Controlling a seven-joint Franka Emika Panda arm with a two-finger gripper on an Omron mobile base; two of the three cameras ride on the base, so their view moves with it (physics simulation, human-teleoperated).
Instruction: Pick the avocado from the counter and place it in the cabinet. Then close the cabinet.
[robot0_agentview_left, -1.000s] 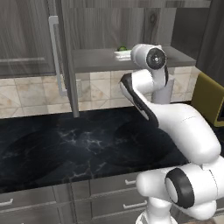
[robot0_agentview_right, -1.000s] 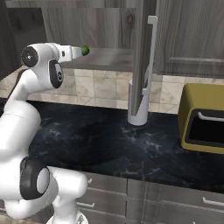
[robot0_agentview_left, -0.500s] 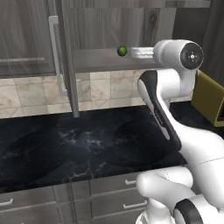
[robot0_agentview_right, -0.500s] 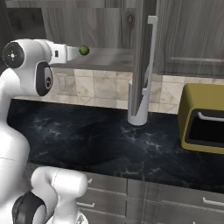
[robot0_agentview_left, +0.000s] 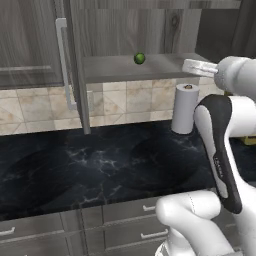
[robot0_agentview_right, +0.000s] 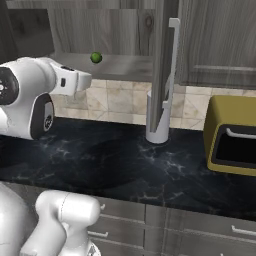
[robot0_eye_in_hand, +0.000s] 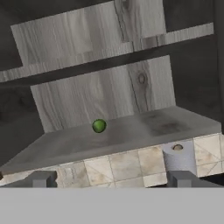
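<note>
Left base view: avocado (robot0_agentview_left: 139, 58) is sitting on the cabinet (robot0_agentview_left: 150, 67) shelf, apart from the gripper (robot0_agentview_left: 198, 67), so placing looks done. Door (robot0_agentview_left: 75, 65) is standing open; closing is left. Paper-towel roll (robot0_agentview_left: 184, 108) is standing on the desk (robot0_agentview_left: 100, 165).

Right base view: the other door (robot0_agentview_right: 164, 70) is also hanging open, edge-on, partly hiding the roll. Yellow appliance (robot0_agentview_right: 231, 135) is sitting at desk's right.

Hand view: gripper fingers (robot0_eye_in_hand: 41, 178) are standing wide, holding nothing; avocado is resting mid-shelf, ahead.
</note>
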